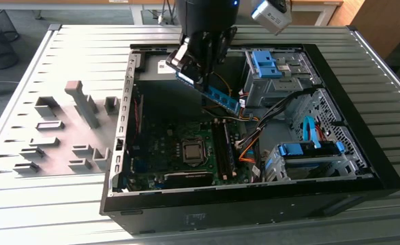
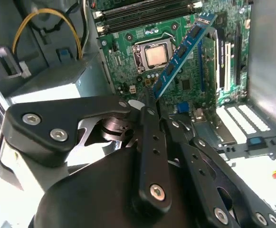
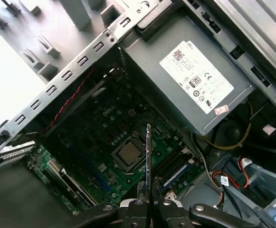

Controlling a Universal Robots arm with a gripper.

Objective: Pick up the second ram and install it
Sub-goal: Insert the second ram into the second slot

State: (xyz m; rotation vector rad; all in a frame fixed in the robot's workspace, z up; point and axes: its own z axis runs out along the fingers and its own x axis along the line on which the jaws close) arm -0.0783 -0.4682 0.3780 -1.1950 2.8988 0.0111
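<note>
One thin blue second ram (image 2: 183,50) clamped in black tool (image 2: 149,102).

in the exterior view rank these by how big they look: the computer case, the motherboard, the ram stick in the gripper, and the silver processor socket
1. Computer case
2. Motherboard
3. Ram stick, held above the case by the gripper
4. Processor socket

The stick sits nearer the camera, yet the order holds.

Open computer case (image 1: 363,168) on a slatted table (image 1: 22,194) — gray fixture blocks (image 1: 56,138) beside it.
</note>
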